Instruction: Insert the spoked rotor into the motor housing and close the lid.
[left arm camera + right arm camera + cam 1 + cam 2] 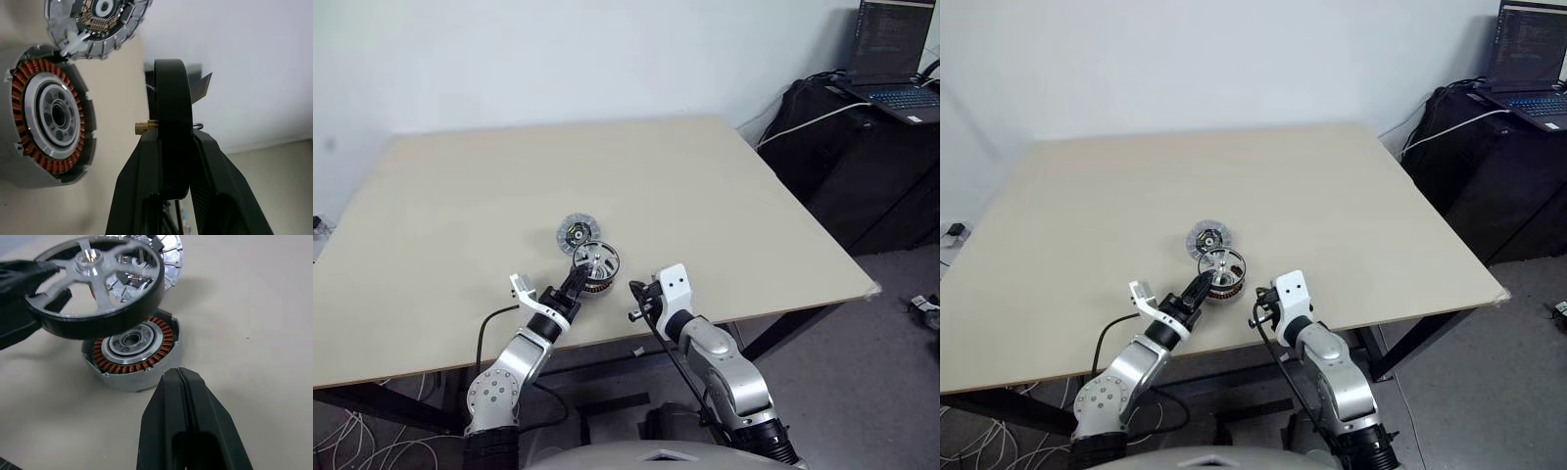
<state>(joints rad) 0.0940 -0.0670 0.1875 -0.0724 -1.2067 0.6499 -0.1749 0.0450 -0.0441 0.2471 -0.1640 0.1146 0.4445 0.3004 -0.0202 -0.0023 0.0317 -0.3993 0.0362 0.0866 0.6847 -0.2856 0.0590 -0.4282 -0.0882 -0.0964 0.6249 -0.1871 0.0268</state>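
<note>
Head view, left arm: left gripper (pixel 576 285), jaws grasping the spoked rotor (pixel 596 260), a black-rimmed wheel with silver spokes, held above the motor housing (pixel 598 282).
Head view, desk: beige desk (pixel 460 215); silver-grey round lid (pixel 576 233) lies just beyond the housing.
Left wrist view: rotor rim edge-on between 2 fingers (pixel 215 171); copper-wound housing beside it.
Right wrist view: right gripper (pixel 182 377), jaws clenched, empty, near the housing.

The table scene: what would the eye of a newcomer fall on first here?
First, the black-rimmed wheel with shiny silver spokes, gripped by its rim in the left claw and hanging just above the round housing with copper-brown windings near the table's front edge. Just behind them lies the round silver-grey metal lid. The right claw waits shut beside the housing, apart from it.
</note>
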